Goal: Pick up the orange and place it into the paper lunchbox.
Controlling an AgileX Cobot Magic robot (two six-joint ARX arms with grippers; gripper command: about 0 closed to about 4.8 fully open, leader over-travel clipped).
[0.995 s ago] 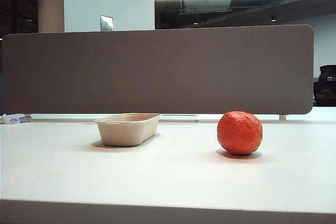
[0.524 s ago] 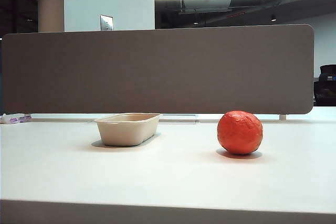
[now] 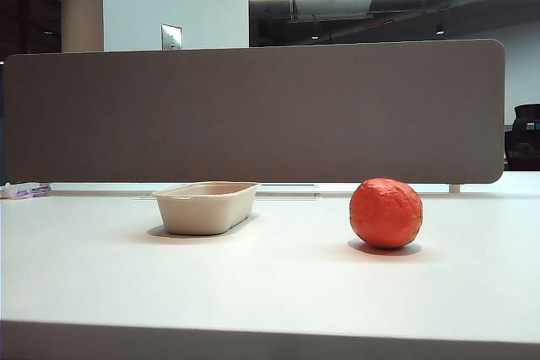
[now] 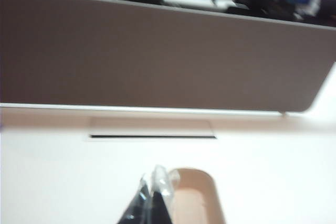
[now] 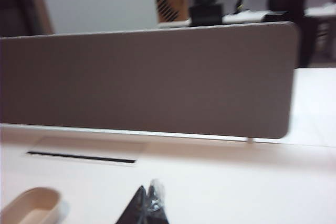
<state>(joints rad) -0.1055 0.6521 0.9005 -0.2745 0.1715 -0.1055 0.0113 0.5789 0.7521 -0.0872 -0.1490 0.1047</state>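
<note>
Orange [image 3: 386,212]: on table [image 3: 253,284], out of both wrist views; lunchbox [image 4: 197,198] far below clenched left end effector [image 4: 152,203]; right end effector [image 5: 147,208] clenched, likely nearer orange.

Exterior camera sits low, near table [image 3: 253,284] height at the front edge, facing level toward the grey divider panel [image 3: 253,111]; paper lunchbox [image 3: 207,206] left of centre, orange [image 3: 386,212] right, both seen side-on. Left wrist camera rides above the table, tilted down and forward past the left gripper [image 4: 152,203] tips, closed together, with the lunchbox rim [image 4: 207,182] far below. Right wrist camera looks forward, less steeply, past the right gripper [image 5: 147,205], also closed. All three share divider and tabletop; both wrist views share the table slot [image 4: 152,136] and lunchbox [image 5: 31,203].
</note>
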